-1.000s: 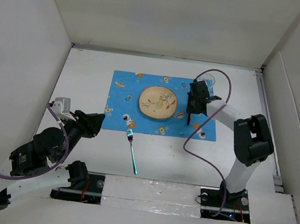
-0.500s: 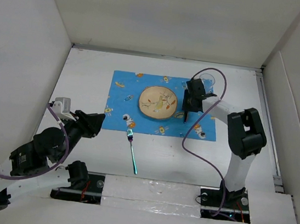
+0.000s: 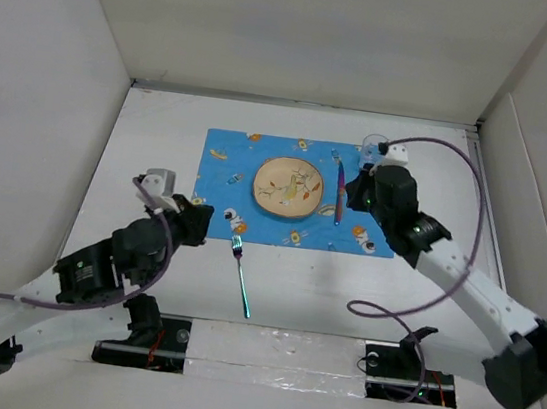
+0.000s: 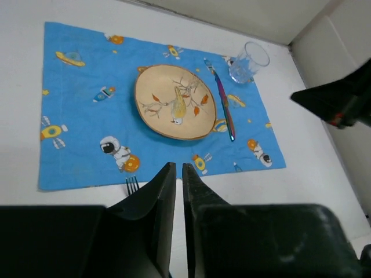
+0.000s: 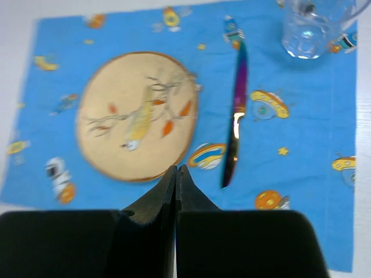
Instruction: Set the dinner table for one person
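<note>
The white dinner table [image 3: 161,139] holds a blue cartoon-print placemat [image 3: 229,158]. On it are a tan plate [image 3: 289,187], an iridescent knife [image 3: 339,188] just right of the plate, and a clear glass [image 3: 374,147] at the far right corner. A fork [image 3: 241,276] lies on the bare table near the mat's front edge. My left gripper [image 3: 200,223] is shut and empty, left of the fork's tines [image 4: 132,185]. My right gripper [image 3: 352,195] is shut and empty, above the mat next to the knife [image 5: 236,116].
White walls [image 3: 57,85] enclose the table on three sides. The arm bases and a white rail [image 3: 274,351] line the near edge. A purple cable [image 3: 452,228] loops off the right arm over the table's right part. The right arm [image 4: 342,101] shows in the left wrist view.
The knife now lies flat on the mat right of the plate, and the right arm has swung back and risen. The left gripper has moved right, closer to the fork.
</note>
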Motion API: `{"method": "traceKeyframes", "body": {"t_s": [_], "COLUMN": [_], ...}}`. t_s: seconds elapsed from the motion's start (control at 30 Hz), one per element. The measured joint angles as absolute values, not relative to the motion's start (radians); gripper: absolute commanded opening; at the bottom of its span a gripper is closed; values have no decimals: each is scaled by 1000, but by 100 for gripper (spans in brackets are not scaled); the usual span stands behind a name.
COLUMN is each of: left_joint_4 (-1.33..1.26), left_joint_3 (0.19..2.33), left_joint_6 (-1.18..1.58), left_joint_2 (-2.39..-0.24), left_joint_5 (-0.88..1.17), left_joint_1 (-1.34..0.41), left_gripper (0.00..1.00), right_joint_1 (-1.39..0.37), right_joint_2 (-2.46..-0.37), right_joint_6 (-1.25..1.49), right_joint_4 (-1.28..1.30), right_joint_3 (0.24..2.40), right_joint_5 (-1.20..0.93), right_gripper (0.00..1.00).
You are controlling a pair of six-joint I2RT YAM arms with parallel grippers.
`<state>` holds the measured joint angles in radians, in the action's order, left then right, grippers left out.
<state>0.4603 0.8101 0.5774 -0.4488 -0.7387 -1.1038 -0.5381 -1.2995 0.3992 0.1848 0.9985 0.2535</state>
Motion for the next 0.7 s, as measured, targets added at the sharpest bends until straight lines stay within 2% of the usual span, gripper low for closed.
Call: {"method": "traceKeyframes", "body": {"t_s": [0.03,0.07,0.1,0.17,0.23,0.27,0.3,0.37,0.43,0.7], "left_joint_4": [439,418,402,394,393,401,411,455,479,528], "left_joint_3": [811,815,822,867,915,931,936,933,912,711], "left_joint_6": [575,572,573,593,640,685,728,838,929,1239], "left_joint_2": [-492,-543,-608,-767,-914,-982,-1030,-1098,-1114,-1148], "left_joint_5": [-729,-718,-708,-703,-721,-735,-746,-756,-748,-678], "left_joint_1": [-1104,-1104,-1104,-1107,-1129,-1144,-1156,-1175,-1177,-1224], "left_gripper": [0,0,0,0,0,2,8,26,33,37], "right_joint_1": [-558,-558,-585,-594,-596,-596,-593,-586,-573,-537], "right_joint_2": [-1221,-1221,-1081,-968,-855,-809,-771,-718,-699,-703], "right_joint_6": [403,403,411,416,423,426,430,440,447,470], "right_joint_4": [168,168,157,149,150,147,147,146,143,100], "right_joint_3": [953,953,886,826,776,755,736,705,686,622], "right_joint_5": [257,257,269,288,298,298,295,282,256,87], "right_gripper": [0,0,0,1,7,16,23,36,37,38]}}
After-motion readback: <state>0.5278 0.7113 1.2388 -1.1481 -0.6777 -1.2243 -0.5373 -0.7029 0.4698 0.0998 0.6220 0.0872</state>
